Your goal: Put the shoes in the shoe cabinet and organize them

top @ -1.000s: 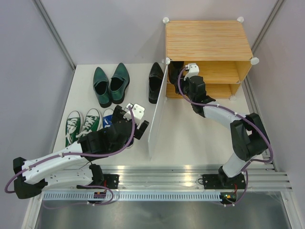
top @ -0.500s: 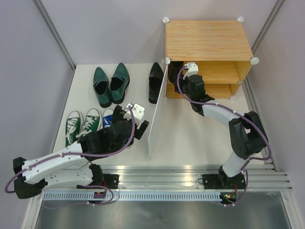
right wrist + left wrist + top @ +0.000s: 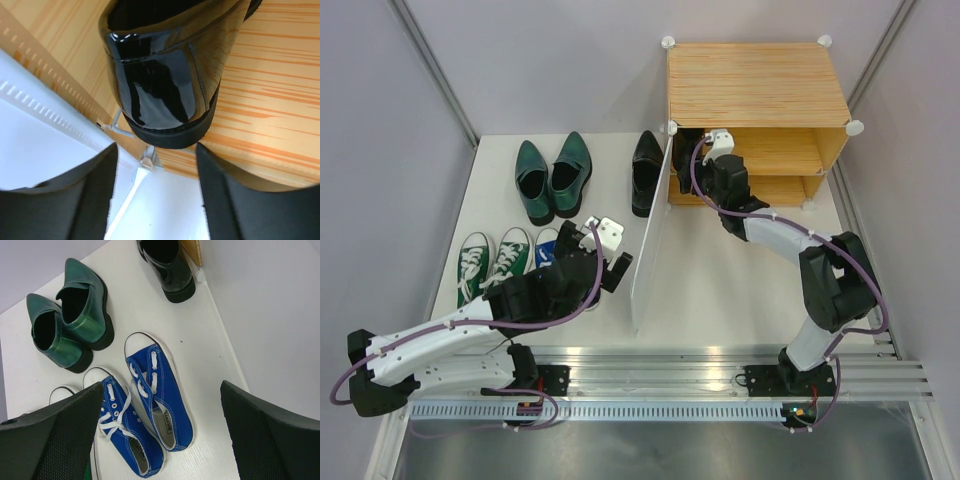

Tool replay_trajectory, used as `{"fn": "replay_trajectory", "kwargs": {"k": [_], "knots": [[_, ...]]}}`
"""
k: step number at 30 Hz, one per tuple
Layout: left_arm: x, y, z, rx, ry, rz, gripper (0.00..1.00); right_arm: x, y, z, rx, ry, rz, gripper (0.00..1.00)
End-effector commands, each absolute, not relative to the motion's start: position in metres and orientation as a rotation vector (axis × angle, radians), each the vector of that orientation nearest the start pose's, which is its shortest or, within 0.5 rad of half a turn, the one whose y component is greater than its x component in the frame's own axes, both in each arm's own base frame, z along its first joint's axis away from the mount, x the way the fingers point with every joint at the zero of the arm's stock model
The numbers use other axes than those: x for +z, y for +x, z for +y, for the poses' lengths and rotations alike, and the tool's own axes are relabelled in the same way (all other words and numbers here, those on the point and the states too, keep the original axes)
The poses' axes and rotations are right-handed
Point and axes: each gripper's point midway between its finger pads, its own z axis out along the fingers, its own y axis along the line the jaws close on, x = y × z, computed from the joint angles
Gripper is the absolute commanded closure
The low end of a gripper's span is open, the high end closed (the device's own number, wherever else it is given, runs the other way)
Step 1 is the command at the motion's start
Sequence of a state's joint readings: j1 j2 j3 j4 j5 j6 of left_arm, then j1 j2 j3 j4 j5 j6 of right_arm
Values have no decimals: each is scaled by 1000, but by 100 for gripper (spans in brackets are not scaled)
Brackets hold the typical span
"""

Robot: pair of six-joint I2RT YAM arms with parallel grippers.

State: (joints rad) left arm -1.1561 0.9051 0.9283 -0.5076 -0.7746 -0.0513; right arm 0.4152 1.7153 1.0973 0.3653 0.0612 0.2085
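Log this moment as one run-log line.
right gripper: open behind black leather shoe on wood-grain cabinet shelf | left gripper: open over blue canvas sneakers

- Two green leather shoes
- Two black shoes
- Two blue sneakers
- Two green sneakers
- One cabinet
- Two arms

Bright, even overhead light; white table nearly blown out, shadows soft and short. Top view sharp, slight bend at edges. Wrist views: left gripper fingers dark, blurred; blue sneakers crisp. The right gripper fingers out of focus; black shoe shows white glare streaks, orange reflections.
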Motion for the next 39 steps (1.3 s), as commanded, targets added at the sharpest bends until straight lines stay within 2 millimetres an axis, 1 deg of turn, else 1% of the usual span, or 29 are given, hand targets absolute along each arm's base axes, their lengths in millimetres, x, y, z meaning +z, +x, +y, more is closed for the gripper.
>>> {"fn": "replay_trajectory", "kwargs": {"k": [1, 2, 3, 5, 6, 7, 8, 9, 10, 12, 13, 14, 15, 17, 18, 19, 20, 21, 24, 25, 26, 27, 28, 29, 30, 32, 34, 38, 39], "knots": [[271, 215, -189, -56, 567, 1796, 0, 207, 473, 209, 407, -166, 1803, 30], [271, 214, -189, -59, 563, 1795, 0, 209, 470, 208, 408, -167, 1804, 24], [272, 214, -189, -62, 563, 1794, 0, 206, 464, 207, 414, -174, 1818, 22], [274, 214, -189, -73, 557, 1789, 0, 217, 454, 205, 424, -169, 1805, 19], [275, 213, -188, -79, 554, 1787, 0, 212, 448, 201, 424, -162, 1820, 19], [275, 213, -188, -82, 551, 1785, 0, 224, 441, 197, 428, -150, 1795, 19], [277, 213, -187, -91, 542, 1781, 0, 224, 438, 195, 426, -139, 1794, 21], [280, 212, -186, -100, 533, 1774, 0, 217, 432, 190, 420, -122, 1815, 23], [282, 212, -185, -107, 526, 1768, 0, 225, 428, 186, 416, -106, 1797, 30], [285, 212, -182, -114, 510, 1760, 0, 220, 421, 182, 409, -92, 1807, 39], [287, 212, -181, -119, 500, 1754, 0, 225, 418, 177, 405, -68, 1802, 48], [288, 213, -179, -118, 487, 1752, 0, 224, 416, 176, 405, -61, 1806, 52], [292, 213, -176, -124, 473, 1742, 0, 218, 411, 172, 398, -52, 1823, 55], [295, 215, -171, -121, 445, 1732, 0, 227, 401, 166, 402, -15, 1803, 59], [297, 216, -169, -118, 429, 1728, 0, 220, 395, 161, 390, 2, 1823, 59], [298, 218, -166, -113, 411, 1725, 0, 234, 388, 155, 391, 22, 1791, 60], [300, 223, -162, -105, 378, 1726, 0, 231, 383, 146, 365, 58, 1795, 59], [301, 227, -159, -101, 356, 1728, 0, 242, 373, 139, 360, 80, 1775, 59], [301, 246, -151, -124, 270, 1778, 0, 252, 354, 117, 311, 143, 1757, 52], [307, 251, -148, -149, 233, 1787, 0, 255, 350, 112, 298, 164, 1751, 51], [302, 265, -143, -167, 168, 1828, 0, 257, 346, 107, 292, 190, 1747, 50], [299, 271, -138, -169, 137, 1857, 0, 264, 338, 99, 278, 213, 1726, 50], [306, 283, -124, -165, 40, 1862, 0, 261, 333, 94, 261, 219, 1738, 47], [301, 292, -124, -173, 27, 1896, 0, 260, 329, 90, 249, 228, 1737, 46], [306, 297, -120, -174, -6, 1907, 0, 264, 322, 80, 224, 276, 1724, 45], [301, 312, -110, -195, -79, 1955, 0, 259, 316, 73, 215, 311, 1727, 43], [313, 324, -99, -216, -155, 1956, 0, 261, 309, 72, 236, 316, 1712, 41], [326, 351, -108, -271, -209, 1972, 0, 250, 301, 72, 253, 318, 1722, 40], [330, 365, -114, -279, -212, 1973, 0, 249, 300, 71, 252, 325, 1721, 40]]}}
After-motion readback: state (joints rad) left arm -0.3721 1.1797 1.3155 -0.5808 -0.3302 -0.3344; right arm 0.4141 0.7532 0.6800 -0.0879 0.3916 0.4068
